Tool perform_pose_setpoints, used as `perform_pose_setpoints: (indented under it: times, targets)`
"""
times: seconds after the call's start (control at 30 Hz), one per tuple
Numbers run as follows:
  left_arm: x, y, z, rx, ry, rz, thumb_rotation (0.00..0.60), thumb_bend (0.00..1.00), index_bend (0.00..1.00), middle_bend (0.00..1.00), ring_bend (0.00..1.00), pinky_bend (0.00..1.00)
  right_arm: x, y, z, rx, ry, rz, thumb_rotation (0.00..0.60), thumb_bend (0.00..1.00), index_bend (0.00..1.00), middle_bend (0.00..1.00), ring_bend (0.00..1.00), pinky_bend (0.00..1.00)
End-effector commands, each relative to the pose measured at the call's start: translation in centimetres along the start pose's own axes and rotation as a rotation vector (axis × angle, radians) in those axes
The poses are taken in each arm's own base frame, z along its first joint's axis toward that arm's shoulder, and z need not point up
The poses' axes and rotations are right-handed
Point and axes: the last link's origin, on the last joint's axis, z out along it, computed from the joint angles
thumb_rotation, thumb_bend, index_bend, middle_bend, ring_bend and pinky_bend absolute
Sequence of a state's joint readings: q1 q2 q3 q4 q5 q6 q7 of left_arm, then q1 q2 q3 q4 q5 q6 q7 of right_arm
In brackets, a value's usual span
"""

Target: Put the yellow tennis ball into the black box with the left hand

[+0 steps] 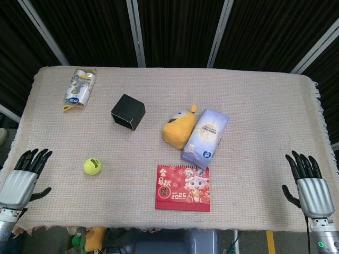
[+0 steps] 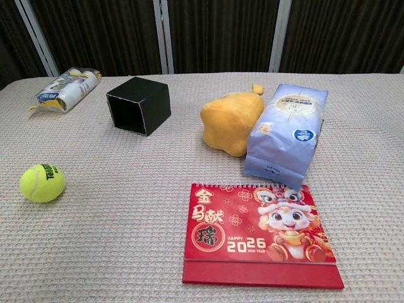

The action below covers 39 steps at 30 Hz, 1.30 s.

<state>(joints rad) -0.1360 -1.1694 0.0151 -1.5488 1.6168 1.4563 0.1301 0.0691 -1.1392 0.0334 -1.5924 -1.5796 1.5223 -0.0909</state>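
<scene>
The yellow tennis ball [image 1: 92, 166] [image 2: 42, 182] lies on the cloth at the front left. The black box [image 1: 127, 111] [image 2: 138, 104] lies on its side behind it, its mouth facing the front left. My left hand [image 1: 22, 177] is held raised at the table's front left corner, fingers spread, holding nothing, a short way left of the ball. My right hand [image 1: 308, 182] is held the same way at the front right corner, empty. Neither hand shows in the chest view.
A clear plastic pack of white rolls lies at the back left. A yellow plush toy [image 1: 180, 127] [image 2: 231, 122] and a lilac tissue pack [image 1: 205, 134] [image 2: 287, 133] sit mid-table, with a red 2026 desk calendar [image 1: 183, 187] [image 2: 261, 233] in front.
</scene>
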Motion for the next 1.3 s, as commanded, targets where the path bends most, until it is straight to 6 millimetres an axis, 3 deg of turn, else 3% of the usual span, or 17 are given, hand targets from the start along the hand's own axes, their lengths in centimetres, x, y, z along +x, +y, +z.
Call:
perform_pose_setpoints:
  times: [0.03,0.3,0.37,0.4,0.43,0.53,0.67,0.93,1.3]
  targets:
    - [-0.3,0.2,0.1,-0.006,-0.016,0.006,0.6,0.09,0.02,0.06,0.0,0.07,0.1,0.1,0.0,-0.003,-0.001,0.001,0.6,0.38,0.0,0.0,0.0,0.0]
    - [-0.9,0.9,0.1,-0.027,-0.039,0.029,0.6,0.09,0.02,0.07,0.0,0.07,0.1,0.1,-0.2,-0.003,-0.002,0.001,0.6,0.38,0.0,0.0,0.0,0.0]
    - [-1.2,1.3,0.1,-0.042,-0.055,0.035,0.6,0.09,0.04,0.11,0.01,0.07,0.1,0.1,-0.3,-0.003,-0.004,-0.001,0.6,0.38,0.0,0.0,0.0,0.0]
    - [-1.5,1.6,0.1,-0.058,-0.068,0.037,0.6,0.11,0.09,0.17,0.04,0.09,0.1,0.2,-0.3,-0.004,-0.004,-0.003,0.6,0.38,0.0,0.0,0.0,0.0]
    - [-1.6,1.8,0.1,-0.069,-0.075,0.04,0.6,0.13,0.16,0.25,0.08,0.13,0.2,0.2,-0.4,-0.004,-0.003,-0.003,0.6,0.38,0.0,0.0,0.0,0.0]
    - [-2.5,2.6,-0.1,-0.106,-0.109,0.075,0.6,0.24,0.4,0.52,0.24,0.39,0.3,0.2,-0.5,-0.006,0.0,0.006,0.6,0.38,0.0,0.0,0.0,0.0]
    - [-3.9,3.8,-0.4,-0.146,-0.15,0.127,0.6,0.37,0.52,0.66,0.36,0.57,0.4,0.4,-0.5,-0.01,0.003,0.011,0.6,0.38,0.0,0.0,0.0,0.0]
    - [-6.2,4.7,-0.8,-0.158,-0.228,0.233,0.6,0.39,0.55,0.7,0.4,0.61,0.3,0.4,-0.3,-0.013,-0.003,0.008,0.6,0.38,0.0,0.0,0.0,0.0]
    - [-8.3,5.0,1.5,-0.173,-0.3,0.282,0.6,0.38,0.59,0.7,0.4,0.61,0.2,0.3,-0.4,-0.017,-0.004,0.007,0.6,0.38,0.0,0.0,0.0,0.0]
